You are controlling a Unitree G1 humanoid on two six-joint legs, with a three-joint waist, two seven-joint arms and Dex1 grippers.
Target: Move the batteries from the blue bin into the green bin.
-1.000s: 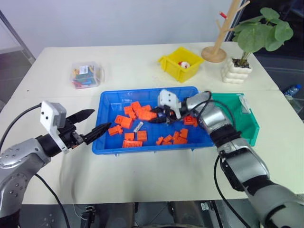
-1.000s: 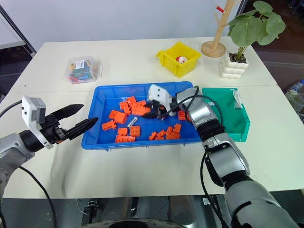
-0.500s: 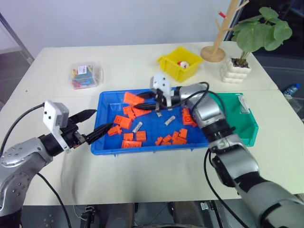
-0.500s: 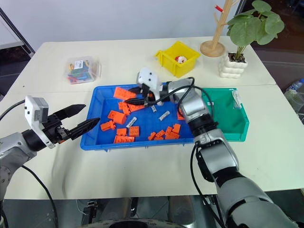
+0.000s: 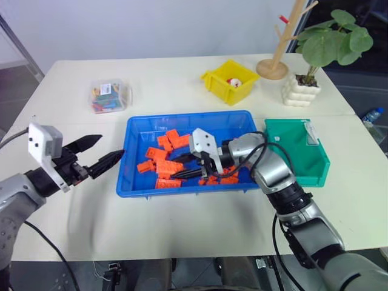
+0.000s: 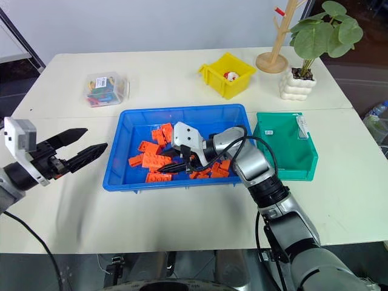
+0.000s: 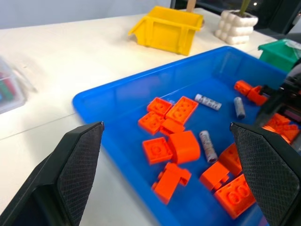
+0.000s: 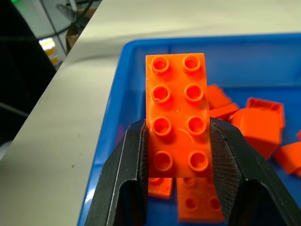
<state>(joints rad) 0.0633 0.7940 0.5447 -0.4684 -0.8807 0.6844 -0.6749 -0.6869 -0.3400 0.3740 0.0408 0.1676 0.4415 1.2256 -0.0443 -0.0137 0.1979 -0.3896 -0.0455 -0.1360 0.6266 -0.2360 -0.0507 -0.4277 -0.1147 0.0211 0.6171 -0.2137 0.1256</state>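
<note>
Right gripper point(image 8: 176, 141) is clamped on a long orange brick point(image 8: 177, 115), held flat between the black fingers point(image 8: 225, 155) over the blue bin, a little left of its middle. A brick, not a battery, is gripped; judged, it is being lifted aside to uncover what lies beneath, since bricks are no part of the move. Left gripper point(image 5: 100, 153) is held level at about nine o'clock from the blue bin, just off its rim, fingers spread wide and empty, pointed across the bin; judged as waiting clear of the working arm.

Blue bin: a heap of orange bricks point(image 5: 159, 154) toward its left half; three batteries point(image 7: 207, 146) are seen in the left wrist view, lying loose on the bin floor among the bricks, apart from one another. None has been taken up.

Green bin point(image 5: 300, 136): at three o'clock, touching or just beside the blue bin; a white label on its wall, no battery made out inside.

Yellow bin point(image 5: 230, 79): at twelve o'clock, a small white-and-red item inside.
</note>
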